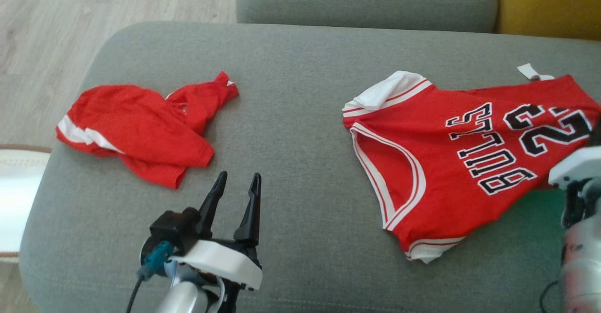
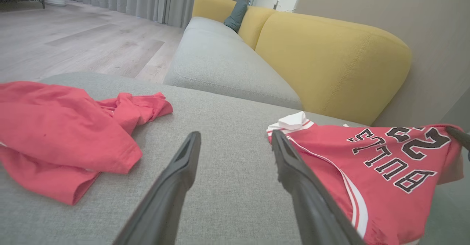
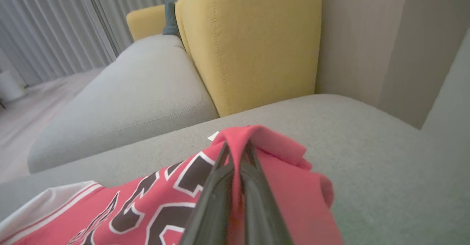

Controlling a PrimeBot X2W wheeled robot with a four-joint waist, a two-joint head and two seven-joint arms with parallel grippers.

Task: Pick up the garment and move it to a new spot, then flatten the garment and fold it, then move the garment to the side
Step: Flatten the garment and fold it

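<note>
Two red garments lie on the grey seat cushion [image 1: 300, 116]: crumpled mesh shorts [image 1: 136, 130] near its left edge, and a "BULLS" basketball jersey [image 1: 469, 163] spread print-up toward its right edge, shoulder straps pointing to the middle.

The right gripper [image 3: 237, 147] is clamped tight on a raised ridge of the jersey beside the number. The left gripper [image 1: 238, 177] hangs spread wide and empty over bare cushion near the front edge, between the two garments and touching neither.

Step in hand, as I judge it: straightening the jersey where it lies.
- Pull slowly, since the pinch is thin and the slick fabric may slip.
- The bite sits at one end, so expect the rest of the jersey to stay down. Leave the straps on the cushion and move only the gripped end.
- Keep the jersey off the shorts.

View differences:
- The right wrist view shows the bite itself, cloth bunched around both fingers. The head view has only pale wrist housing at the right edge.
- The head view gives the full layout.
- The left wrist view adds the yellow backrest [image 2: 330, 65] behind.
</note>
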